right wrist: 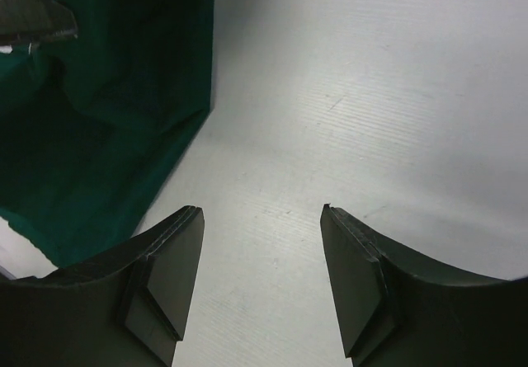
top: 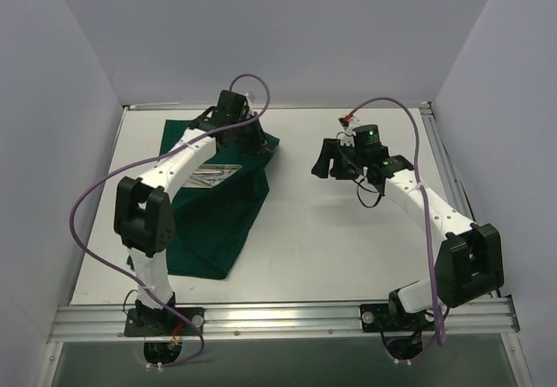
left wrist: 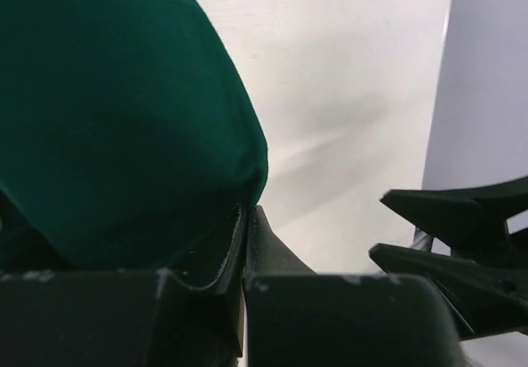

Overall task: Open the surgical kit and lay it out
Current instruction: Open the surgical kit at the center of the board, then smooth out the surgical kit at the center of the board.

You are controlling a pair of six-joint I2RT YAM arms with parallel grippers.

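Note:
The dark green cloth wrap (top: 209, 230) lies on the left half of the table, partly unfolded. On it, beside my left forearm, lies the shiny metal tray (top: 218, 176) with slim steel instruments. My left gripper (top: 261, 143) is at the cloth's far right part, shut on a fold of the cloth (left wrist: 115, 111); in the left wrist view its jaws (left wrist: 249, 214) pinch the cloth's edge. My right gripper (top: 329, 163) is open and empty over bare table to the right of the cloth; its fingers (right wrist: 173, 268) stand wide apart, and the cloth (right wrist: 91, 136) shows at the left.
White walls enclose the table (top: 348, 239) at the left, back and right. A metal rail (top: 278, 317) runs along the near edge. Purple cables loop above both arms. My right gripper's dark fingers (left wrist: 462, 243) show in the left wrist view.

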